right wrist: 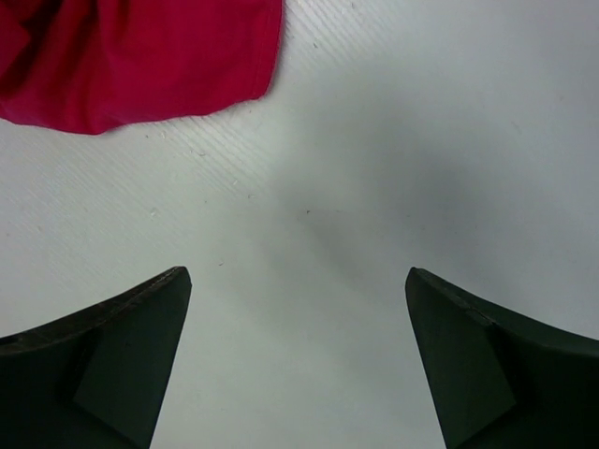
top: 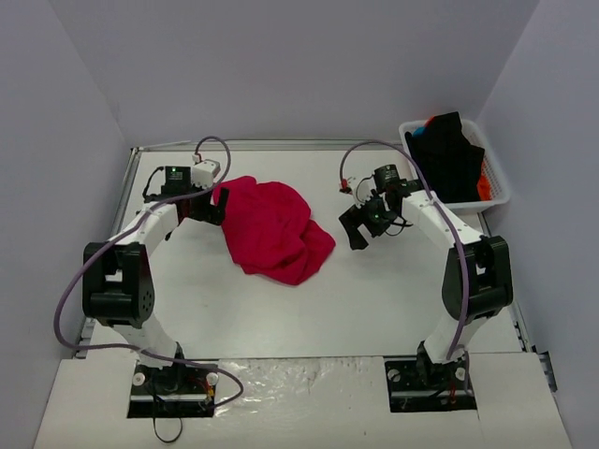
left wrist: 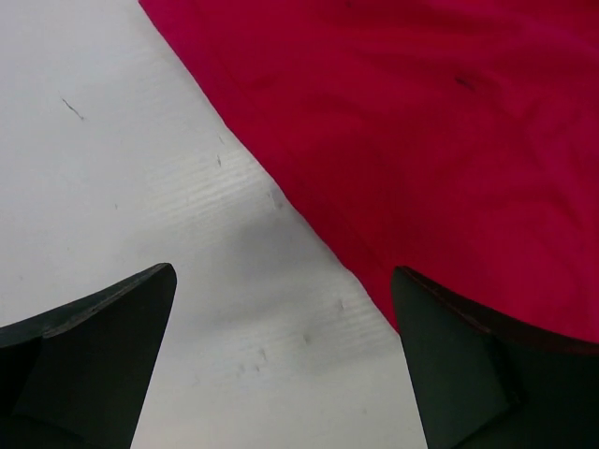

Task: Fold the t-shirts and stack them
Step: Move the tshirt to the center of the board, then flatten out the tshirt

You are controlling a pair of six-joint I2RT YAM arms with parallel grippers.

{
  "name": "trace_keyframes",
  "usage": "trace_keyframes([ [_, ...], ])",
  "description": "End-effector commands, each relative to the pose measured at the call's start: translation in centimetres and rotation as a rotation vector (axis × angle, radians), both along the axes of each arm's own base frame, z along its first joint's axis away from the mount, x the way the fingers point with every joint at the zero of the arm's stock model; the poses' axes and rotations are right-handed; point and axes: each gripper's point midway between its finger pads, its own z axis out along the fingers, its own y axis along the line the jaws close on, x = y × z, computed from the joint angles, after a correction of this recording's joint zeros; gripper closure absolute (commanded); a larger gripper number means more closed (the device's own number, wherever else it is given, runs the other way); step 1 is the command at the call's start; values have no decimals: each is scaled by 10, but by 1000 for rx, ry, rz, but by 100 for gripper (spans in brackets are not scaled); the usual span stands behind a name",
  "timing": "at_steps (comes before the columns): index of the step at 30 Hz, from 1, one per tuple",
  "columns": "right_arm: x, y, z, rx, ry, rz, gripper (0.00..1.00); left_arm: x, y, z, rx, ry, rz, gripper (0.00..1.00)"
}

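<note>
Overhead, the crimson t-shirt (top: 271,229) lies crumpled in a heap left of the table's (top: 374,309) middle, not yet spread. The other t-shirts (top: 449,159) sit in the white basket (top: 482,204) at the far right corner. The left gripper (top: 208,206) is at the heap's left edge, and the right gripper (top: 360,226) is just off its right side, not touching. From the left wrist, the jaws stand wide apart and grip nothing, one finger (left wrist: 487,374) over the cloth's edge, the other over bare table. To pinch well, it should probably straddle that edge and catch one layer. From the right wrist, the jaws are likewise released and bare. A rounded edge of the shirt lies ahead, so this arm likely must advance before both lift to spread it.
</note>
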Motion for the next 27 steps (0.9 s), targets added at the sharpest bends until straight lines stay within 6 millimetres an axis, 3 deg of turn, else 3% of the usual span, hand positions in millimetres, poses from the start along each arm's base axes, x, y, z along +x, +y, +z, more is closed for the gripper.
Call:
trace_keyframes([
  [1,-5,-4,-10,15,28,-10,5,45,8,28,-61,-80,129,0],
  [2,-6,-5,-12,19,34,-11,5,51,9,28,-69,-83,146,5],
  [3,-5,-6,-15,18,39,-14,5,57,11,16,-72,-60,158,5],
  [5,-3,-8,-18,15,42,-21,6,70,8,19,-112,-51,190,7],
  [6,-2,-8,-22,9,52,-23,6,72,3,4,-141,-6,184,7],
  [7,-2,-9,-23,7,55,-25,6,77,1,5,-154,5,181,10],
  [9,-2,-9,-28,2,64,-26,7,80,-5,-13,-180,59,178,12],
  [17,-4,-13,-36,-13,77,-25,7,82,-10,-50,-198,144,168,20],
  [20,-5,-14,-40,-14,84,-30,7,80,-11,-58,-207,174,167,34],
  [21,-6,-15,-40,-15,87,-31,7,80,-13,-59,-220,179,160,50],
  [24,-7,-15,-44,-21,95,-34,9,78,-20,-60,-250,196,134,63],
  [25,-7,-16,-44,-21,95,-34,9,77,-23,-58,-262,201,125,73],
  [26,-7,-16,-44,-23,95,-37,10,76,-29,-53,-295,205,97,76],
  [27,-6,-16,-43,-22,95,-40,10,75,-32,-50,-314,207,82,88],
])
